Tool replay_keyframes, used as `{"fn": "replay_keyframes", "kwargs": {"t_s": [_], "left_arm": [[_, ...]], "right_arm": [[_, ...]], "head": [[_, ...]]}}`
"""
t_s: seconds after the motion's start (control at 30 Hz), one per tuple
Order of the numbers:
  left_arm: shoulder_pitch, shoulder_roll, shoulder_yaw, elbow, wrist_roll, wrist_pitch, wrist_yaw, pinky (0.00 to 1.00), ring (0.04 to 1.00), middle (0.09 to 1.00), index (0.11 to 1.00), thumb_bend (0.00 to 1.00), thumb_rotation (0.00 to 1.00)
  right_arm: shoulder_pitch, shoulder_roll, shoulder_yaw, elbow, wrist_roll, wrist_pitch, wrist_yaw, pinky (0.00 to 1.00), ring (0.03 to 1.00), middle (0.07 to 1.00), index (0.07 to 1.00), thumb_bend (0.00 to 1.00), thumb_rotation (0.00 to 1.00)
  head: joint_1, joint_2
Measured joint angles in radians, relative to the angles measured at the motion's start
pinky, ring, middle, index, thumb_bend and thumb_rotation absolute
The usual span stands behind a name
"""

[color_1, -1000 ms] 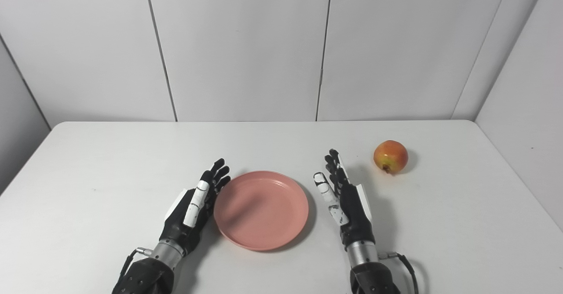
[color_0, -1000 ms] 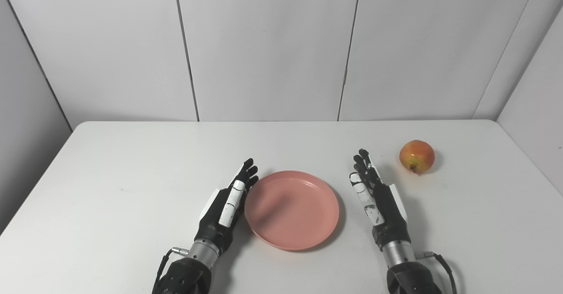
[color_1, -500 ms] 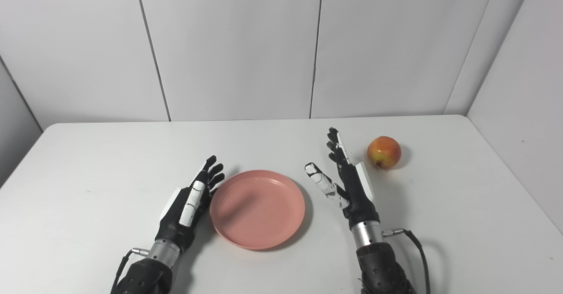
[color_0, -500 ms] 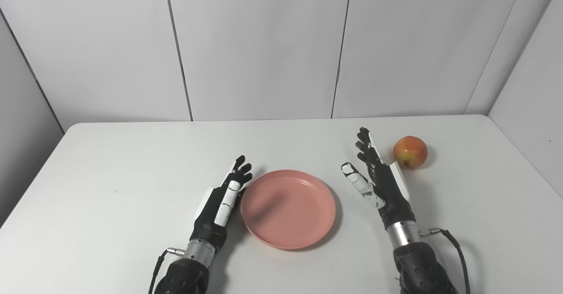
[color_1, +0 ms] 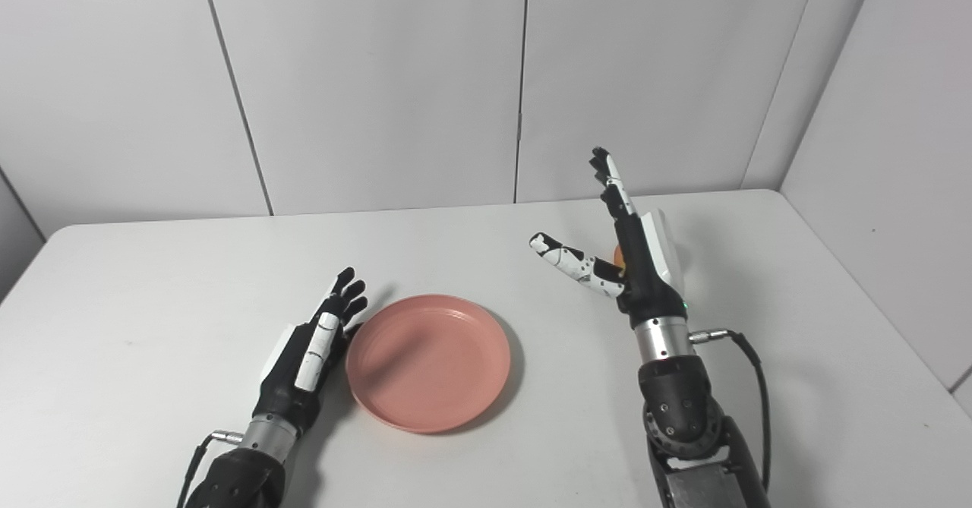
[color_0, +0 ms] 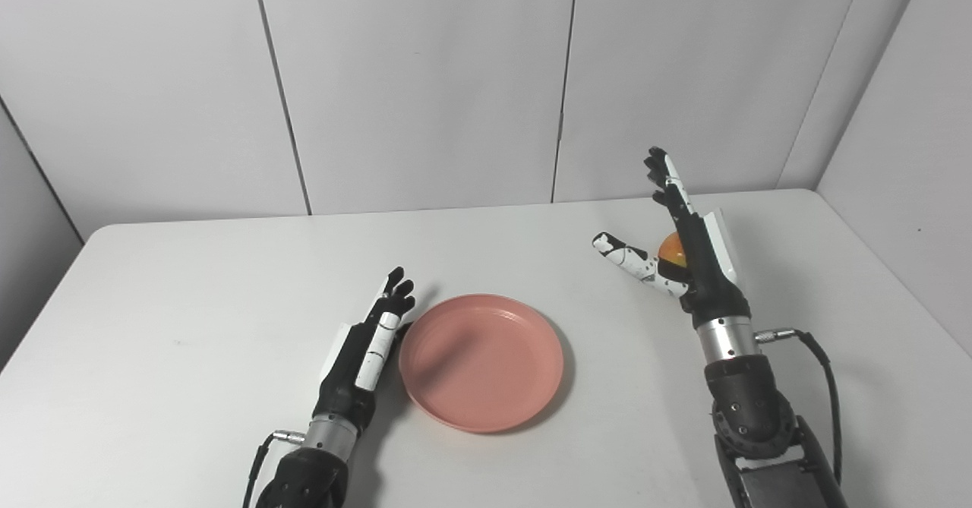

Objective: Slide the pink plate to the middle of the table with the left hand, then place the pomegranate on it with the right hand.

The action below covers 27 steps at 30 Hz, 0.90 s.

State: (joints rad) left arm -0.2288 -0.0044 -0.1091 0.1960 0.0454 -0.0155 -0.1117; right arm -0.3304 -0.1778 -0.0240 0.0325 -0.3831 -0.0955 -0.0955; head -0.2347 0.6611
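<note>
The pink plate [color_0: 481, 361] lies flat near the middle of the white table, toward the front. My left hand [color_0: 364, 348] rests open on the table with its fingers straight, right beside the plate's left rim. My right hand [color_0: 683, 246] is raised above the table at the right, open with the thumb spread out to the left. The pomegranate [color_0: 671, 251] is mostly hidden behind the right hand's palm; only an orange-red sliver shows between thumb and palm, also in the right eye view [color_1: 619, 258].
The white table [color_0: 190, 303] runs to grey wall panels at the back and right. A black cable [color_0: 824, 371] loops from my right wrist over the table.
My right hand has risen and moved forward and to the right, now in front of the pomegranate and covering most of it. My left hand stays by the plate. The camera has shifted.
</note>
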Motion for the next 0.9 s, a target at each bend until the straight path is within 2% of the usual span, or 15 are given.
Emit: {"fn": "replay_keyframes", "kwargs": {"t_s": [0.13,0.27,0.37,0.57,0.7,0.9], "left_arm": [[-0.001,-0.001,0.0,0.001,0.005,-0.001,0.003,0.93,0.956,0.975,0.976,0.67,1.0],[-0.001,0.0,0.0,0.002,0.014,0.0,0.007,0.94,0.965,0.984,0.983,0.68,1.0],[-0.001,0.003,0.0,0.001,0.017,0.0,0.007,0.93,0.958,0.977,0.98,0.69,1.0],[-0.001,0.005,0.0,0.0,0.021,0.0,0.006,0.94,0.964,0.979,0.978,0.67,1.0],[-0.001,0.008,0.005,0.0,0.013,0.0,-0.003,0.94,0.969,0.985,0.988,0.68,1.0],[-0.002,0.013,0.012,0.002,-0.01,-0.003,-0.014,0.93,0.963,0.979,0.982,0.68,1.0]], "right_arm": [[-0.002,-0.014,-0.002,0.002,-0.032,0.032,-0.001,0.82,0.892,0.917,0.934,0.78,0.54],[-0.01,-0.039,-0.015,0.025,-0.076,0.049,-0.026,0.8,0.894,0.921,0.93,0.84,0.55],[-0.019,-0.064,-0.024,0.03,-0.109,0.069,-0.037,0.8,0.898,0.925,0.934,0.85,0.5],[-0.039,-0.074,-0.032,0.069,-0.129,0.128,-0.04,0.77,0.884,0.917,0.924,0.88,0.47],[-0.043,-0.079,-0.024,0.102,-0.168,0.152,-0.065,0.77,0.874,0.909,0.916,0.87,0.44],[-0.063,-0.099,0.005,0.152,-0.227,0.154,-0.1,0.79,0.878,0.912,0.915,0.88,0.4]], "head": [[-0.012,-0.006],[-0.012,-0.003],[-0.012,-0.003],[-0.029,-0.002],[-0.032,0.002],[-0.041,0.0]]}}
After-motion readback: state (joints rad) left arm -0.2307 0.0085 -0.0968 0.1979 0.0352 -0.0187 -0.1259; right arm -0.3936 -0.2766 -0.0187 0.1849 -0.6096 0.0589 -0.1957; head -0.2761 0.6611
